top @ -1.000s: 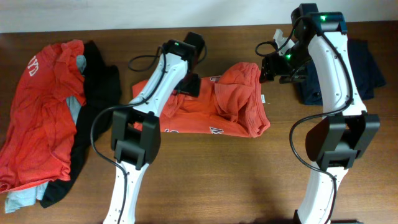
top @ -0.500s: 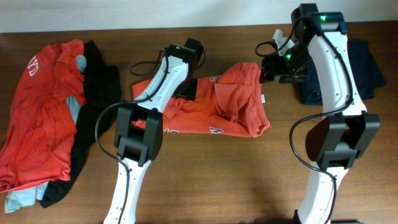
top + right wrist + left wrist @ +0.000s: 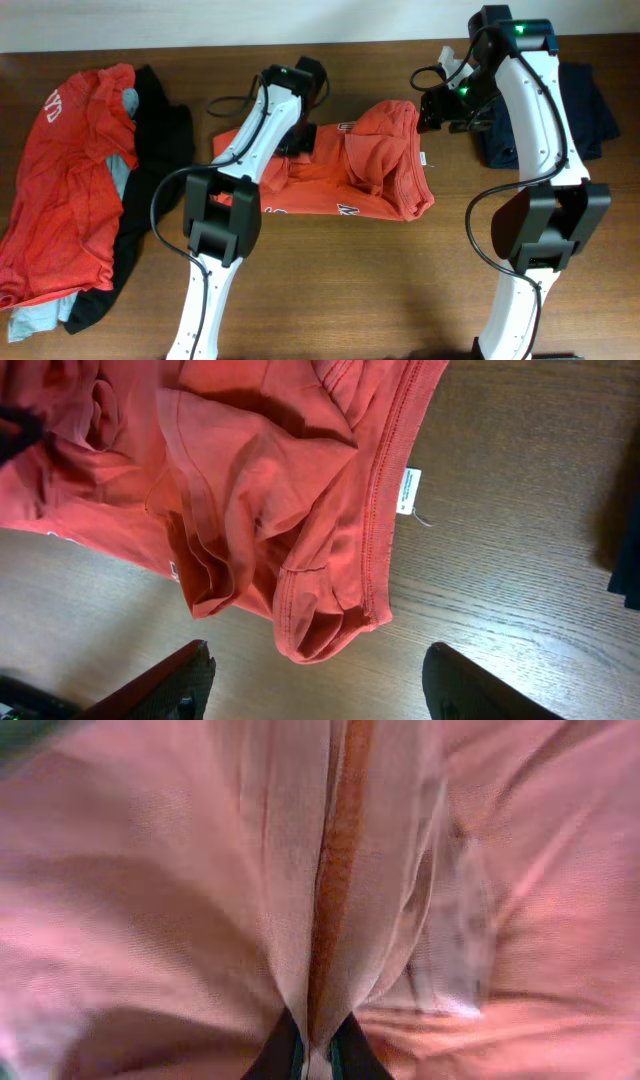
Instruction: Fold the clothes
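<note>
Crumpled orange-red cotton T-shirt (image 3: 375,180), desk middle, judged barely folded. Fabric ridge clamped by left hand (image 3: 317,1050); right hand (image 3: 315,685) held apart. Mixed-colour clothes heap (image 3: 80,180), left edge, judged unfolded.

left pincer (image 3: 316,1055) clamped on orange-red T-shirt (image 3: 180,920) fold, cloth filling view

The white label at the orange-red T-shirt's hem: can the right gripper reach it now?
Probably yes. The label lies uncovered on the bare table beside the T-shirt hem, and the right gripper hangs open above that corner, with nothing between them.
</note>
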